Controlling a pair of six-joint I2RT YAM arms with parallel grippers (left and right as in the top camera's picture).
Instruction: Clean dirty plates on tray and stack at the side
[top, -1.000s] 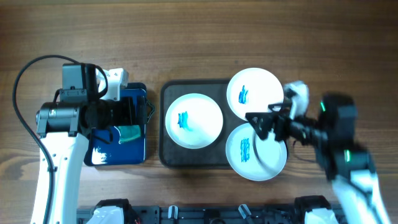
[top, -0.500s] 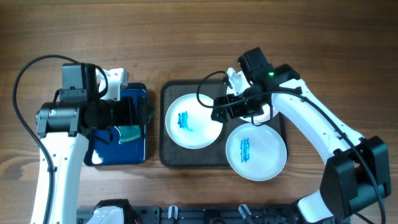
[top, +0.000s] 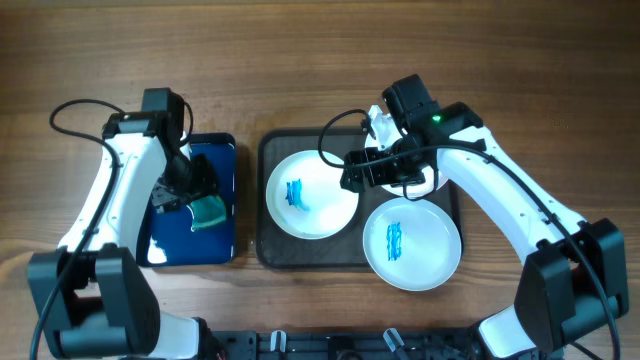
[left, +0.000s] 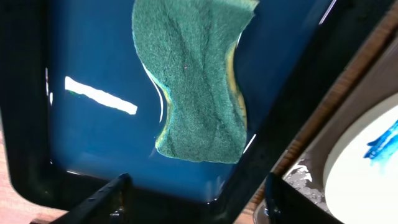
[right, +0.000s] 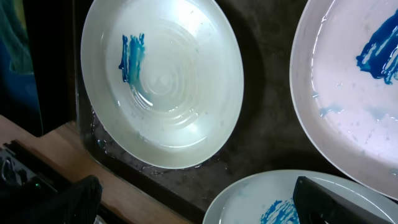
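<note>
Hovering over the tray (top: 270, 250)
Right end effector (top: 352, 172) gapes wide amid the dirty plates (top: 312, 193); left end effector (left: 196, 190) part open, near sponge (left: 199, 81).

We see three white plates on the dark tray (right: 267, 124). The left plate (right: 180, 93) shows whole: wet, ringed in the middle, with a blue smear left of centre. It lies apart from the other two. The right plate (right: 336, 112) is cut off by the edge, its smear near the top corner. Of the bottom plate (right: 261, 193) we see only the upper rim and some blue. Our gripper (right: 196, 190) has its fingers wide apart at the bottom corners, holding nothing. The wooden table (right: 56, 143) shows at lower left.
</note>
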